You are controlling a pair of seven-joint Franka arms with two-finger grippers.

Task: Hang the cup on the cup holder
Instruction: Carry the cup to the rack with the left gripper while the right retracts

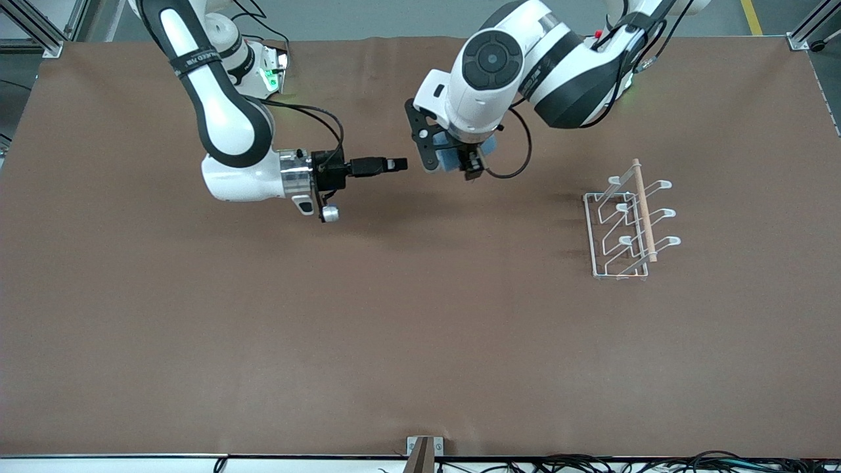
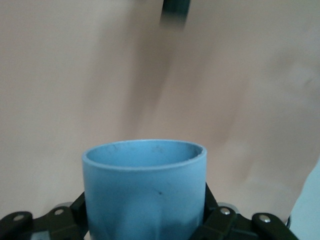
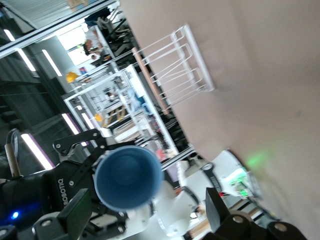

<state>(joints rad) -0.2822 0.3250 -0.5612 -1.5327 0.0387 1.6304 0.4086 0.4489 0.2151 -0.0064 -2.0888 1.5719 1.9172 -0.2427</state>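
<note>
The blue-grey cup [image 1: 449,159] hangs in the air over the middle of the table, with my left gripper [image 1: 461,163] shut on it. In the left wrist view the cup [image 2: 145,190] fills the space between the black fingers [image 2: 216,215]. My right gripper [image 1: 401,164] stands open just beside the cup, apart from it and pointing at its open mouth. In the right wrist view the cup's mouth [image 3: 128,177] shows between the spread fingers [image 3: 75,216] without touching them. The white wire cup holder [image 1: 629,223] with its wooden rod stands toward the left arm's end of the table, with nothing on its prongs.
The brown table cover [image 1: 394,328] stretches around both grippers. A small bracket [image 1: 424,450] sits at the table edge nearest the front camera. The cup holder [image 3: 175,65] also shows in the right wrist view.
</note>
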